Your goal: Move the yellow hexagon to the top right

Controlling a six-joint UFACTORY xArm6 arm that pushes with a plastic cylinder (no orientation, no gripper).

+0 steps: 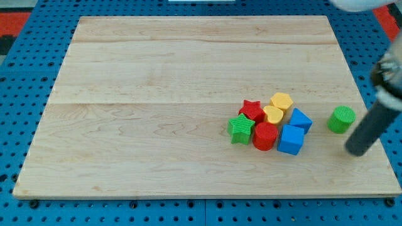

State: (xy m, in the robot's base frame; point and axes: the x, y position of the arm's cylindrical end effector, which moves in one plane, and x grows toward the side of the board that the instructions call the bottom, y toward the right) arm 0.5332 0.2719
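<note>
The yellow hexagon (282, 101) lies on the wooden board (157, 75) at the top of a tight cluster right of centre. Just below it sits a yellow heart-like block (273, 114). A red star (252, 110) is to its left, a green star (241, 129) lower left, a red cylinder (265, 135) below, and two blue blocks (300, 119) (291, 139) to the lower right. A green cylinder (341, 119) stands apart on the right. My tip (356, 150) is near the board's right edge, below and right of the green cylinder, well right of the hexagon.
The board rests on a blue perforated table (19, 94). The rod's blurred upper part (386, 81) rises along the view's right edge.
</note>
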